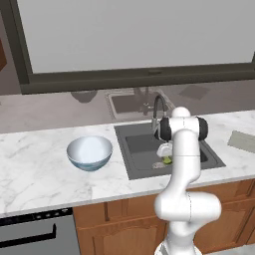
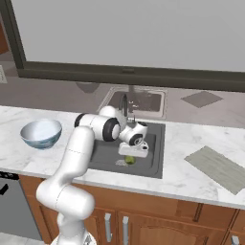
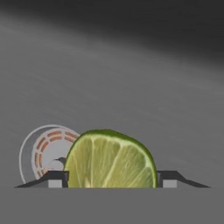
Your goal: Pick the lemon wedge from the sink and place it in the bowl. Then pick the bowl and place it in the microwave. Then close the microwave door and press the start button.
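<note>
The gripper [image 3: 112, 181] sits low in the sink [image 1: 137, 167], fingertips flanking the lemon wedge [image 3: 111, 159] (contact unclear); bowl [image 1: 89, 152] on the counter.

Arm was bent over and reaching straight down, gripper [image 3: 112, 180] low, one fingertip on each side of the lemon wedge [image 3: 111, 159].

Arm [image 1: 185, 164]: glossy white, built of thick rounded tube sections with bulging elbows. Joint [image 1: 164, 129] rings: dark, nearly black bands. Hand [image 2: 134, 142]: white, boxy, with a dark round cap on its side. Fingers [image 3: 57, 178]: two small dark tips with pale grey pads. No cables or screws visible.
</note>
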You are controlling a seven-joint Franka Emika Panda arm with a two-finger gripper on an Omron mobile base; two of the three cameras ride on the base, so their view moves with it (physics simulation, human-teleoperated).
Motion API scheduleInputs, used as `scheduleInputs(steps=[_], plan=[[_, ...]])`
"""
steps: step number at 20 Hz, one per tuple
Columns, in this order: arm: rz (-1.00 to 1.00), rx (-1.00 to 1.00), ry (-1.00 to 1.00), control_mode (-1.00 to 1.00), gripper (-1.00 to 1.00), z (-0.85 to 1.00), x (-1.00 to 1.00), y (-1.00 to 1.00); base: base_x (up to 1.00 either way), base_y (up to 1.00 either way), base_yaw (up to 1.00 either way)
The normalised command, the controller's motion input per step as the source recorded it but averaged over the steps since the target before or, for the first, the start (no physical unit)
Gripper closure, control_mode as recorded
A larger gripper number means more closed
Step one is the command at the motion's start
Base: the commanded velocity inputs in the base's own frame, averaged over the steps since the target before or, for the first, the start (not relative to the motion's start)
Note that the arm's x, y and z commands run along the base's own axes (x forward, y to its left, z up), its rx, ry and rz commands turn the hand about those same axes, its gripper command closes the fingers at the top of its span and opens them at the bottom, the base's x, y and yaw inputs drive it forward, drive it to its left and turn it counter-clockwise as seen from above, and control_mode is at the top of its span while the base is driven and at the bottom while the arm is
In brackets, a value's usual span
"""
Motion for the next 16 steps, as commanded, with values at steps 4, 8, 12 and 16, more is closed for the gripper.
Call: scheduleInputs(steps=[4, 8, 12, 16], plan=[[0.00, 0.00, -0.02, -1.00, 1.00, 0.26, -0.52, 0.00, 0.00, 0.00, 0.00], [0.00, 0.00, -0.05, -1.00, 1.00, 0.60, -0.52, 0.00, 0.00, 0.00, 0.00], [0.00, 0.00, -0.05, -1.00, 1.00, 0.96, -0.38, 0.00, 0.00, 0.00, 0.00], [0.00, 0.00, -0.06, -1.00, 1.00, 1.00, -0.48, 0.00, 0.00, 0.00, 0.00]])
